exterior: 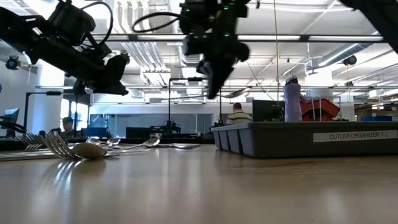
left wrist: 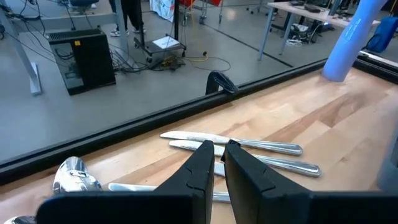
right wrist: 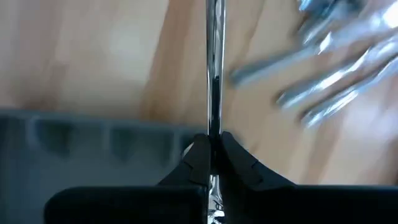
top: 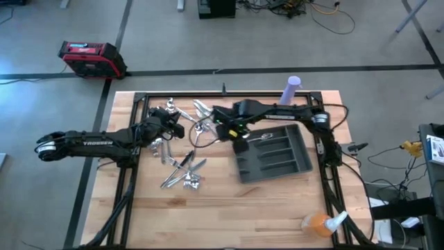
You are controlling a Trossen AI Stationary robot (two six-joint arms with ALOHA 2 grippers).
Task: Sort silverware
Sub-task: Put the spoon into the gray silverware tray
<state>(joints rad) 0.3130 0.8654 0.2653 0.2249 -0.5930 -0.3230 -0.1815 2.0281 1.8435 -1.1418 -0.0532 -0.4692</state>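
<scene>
Several pieces of silverware lie loose on the wooden table, a heap [top: 182, 170] toward the near left and more [top: 201, 110] toward the far edge. The dark grey tray [top: 300, 163] stands right of the middle, with one shiny piece [top: 266, 137] in it. My right gripper [top: 239, 135] hangs above the tray's left end, shut on one slim piece of silverware [right wrist: 214, 68]. My left gripper [top: 182, 126] hovers shut above the table's far left part, over two knives [left wrist: 249, 144], with nothing between its fingers [left wrist: 202, 158]. My right gripper pinches a slim shiny shaft [right wrist: 214, 127] between its two fingers [right wrist: 199, 155]. The piece lies level across the fingers and sticks out on both sides of them. It is lifted clear, above the tray's edge and the table.
A purple cylinder [top: 292, 89] stands at the far edge behind the tray. An orange spray bottle [top: 320, 222] lies at the near right corner. A spoon and a fork [exterior: 87, 149] lie nearest the low camera. Bare wood spreads along the near side [top: 229, 215].
</scene>
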